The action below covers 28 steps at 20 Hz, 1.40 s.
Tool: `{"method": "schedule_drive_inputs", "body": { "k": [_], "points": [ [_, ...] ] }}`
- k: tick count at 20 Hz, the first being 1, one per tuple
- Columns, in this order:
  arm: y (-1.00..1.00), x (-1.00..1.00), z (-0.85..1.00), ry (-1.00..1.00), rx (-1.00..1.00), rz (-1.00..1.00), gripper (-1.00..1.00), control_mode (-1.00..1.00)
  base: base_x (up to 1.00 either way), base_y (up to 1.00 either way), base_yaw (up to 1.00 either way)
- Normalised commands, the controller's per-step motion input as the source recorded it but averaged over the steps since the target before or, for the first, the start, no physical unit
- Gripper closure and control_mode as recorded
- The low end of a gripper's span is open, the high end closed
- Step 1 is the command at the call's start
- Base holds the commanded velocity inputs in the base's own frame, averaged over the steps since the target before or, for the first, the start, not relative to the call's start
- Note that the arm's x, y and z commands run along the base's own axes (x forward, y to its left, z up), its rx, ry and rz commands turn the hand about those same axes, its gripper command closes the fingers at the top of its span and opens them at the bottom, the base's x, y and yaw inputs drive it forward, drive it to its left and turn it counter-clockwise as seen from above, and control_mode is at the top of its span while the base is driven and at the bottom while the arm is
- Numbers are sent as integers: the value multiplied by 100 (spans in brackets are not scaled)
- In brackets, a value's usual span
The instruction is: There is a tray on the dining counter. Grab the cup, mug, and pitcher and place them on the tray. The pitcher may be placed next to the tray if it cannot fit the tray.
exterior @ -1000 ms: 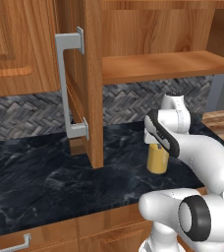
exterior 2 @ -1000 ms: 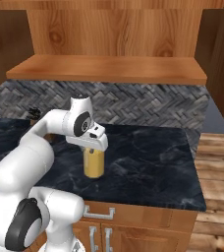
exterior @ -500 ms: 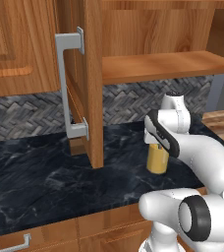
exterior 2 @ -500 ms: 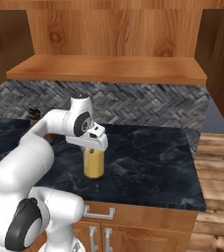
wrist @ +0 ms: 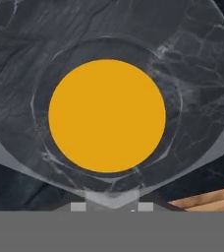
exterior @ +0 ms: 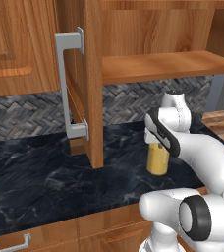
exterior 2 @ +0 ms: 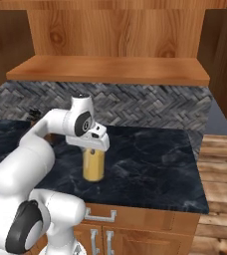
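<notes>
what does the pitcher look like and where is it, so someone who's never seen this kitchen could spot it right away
Find the black marbled counter below the open wooden shelf and the herringbone backsplash. Near its front edge, directly under the robot's gripper, stands the pitcher. It is a clear upright cylinder holding orange-yellow liquid, the one bright thing on the dark stone.

We see the pitcher (exterior: 157, 161) standing upright on the counter (exterior: 45, 177), near its front edge, with the hand directly above it and looking straight down into its mouth (wrist: 107, 116). Far behind the pitcher runs the backsplash (exterior 2: 150, 107), and above that a shelf (exterior 2: 110, 69). To the pitcher's left an open cabinet door (exterior: 87, 78) juts out over the counter. Beyond the counter's right end lies floor (exterior 2: 220, 199).
</notes>
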Motion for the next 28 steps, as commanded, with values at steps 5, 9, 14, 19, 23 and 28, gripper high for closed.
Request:
{"method": "schedule_drive_inputs", "body": {
  "k": [5,9,14,19,23,28],
  "points": [
    [0,-33,38,-2,0,8,100,-100,0,0,0],
    [0,-47,37,-6,0,6,100,-100,0,0,0],
    [0,-45,32,-13,0,6,100,-100,0,0,0],
    [0,-55,35,-20,0,7,100,-100,0,0,0],
    [0,-51,43,-18,0,4,100,-100,0,0,0],
    [4,-59,43,-13,0,2,100,-100,0,0,0]
  ]
}}
